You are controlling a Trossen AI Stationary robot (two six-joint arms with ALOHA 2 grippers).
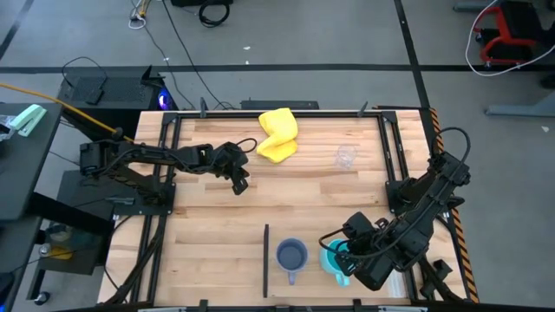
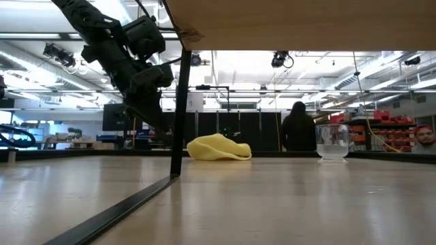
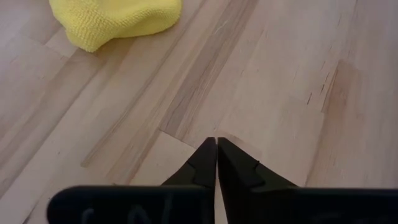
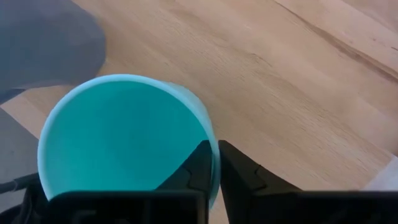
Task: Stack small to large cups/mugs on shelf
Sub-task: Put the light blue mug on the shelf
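The bright turquoise mug [image 1: 333, 260] stands near the table's near edge, right of the grey-blue handled mug [image 1: 291, 256]. My right gripper [image 1: 342, 250] is shut on its rim. In the right wrist view I look down into the turquoise mug [image 4: 118, 143], with the grey-blue mug [image 4: 43, 43] a blur beside it. The clear cup [image 1: 346, 156] stands upright on its base toward the far right, also visible in the low view [image 2: 332, 142]. My left gripper [image 1: 240, 182] hovers shut over bare wood at centre left [image 3: 216, 140]. My right gripper pinches the turquoise mug's rim wall [image 4: 214, 155], one finger [image 4: 198, 163] inside the mug and the other [image 4: 239, 168] outside. The fingers come from above, slanting in from the table's right. The mug is upright; whether its base rests on wood, I cannot tell.
A yellow cloth [image 1: 277, 135] lies crumpled near the far edge, also in the low view [image 2: 218, 148]. A dark upright bar [image 1: 265, 258] stands left of the mugs. A wooden shelf board [image 2: 306, 20] spans overhead in the low view. A person [image 2: 297, 126] stands beyond the table.
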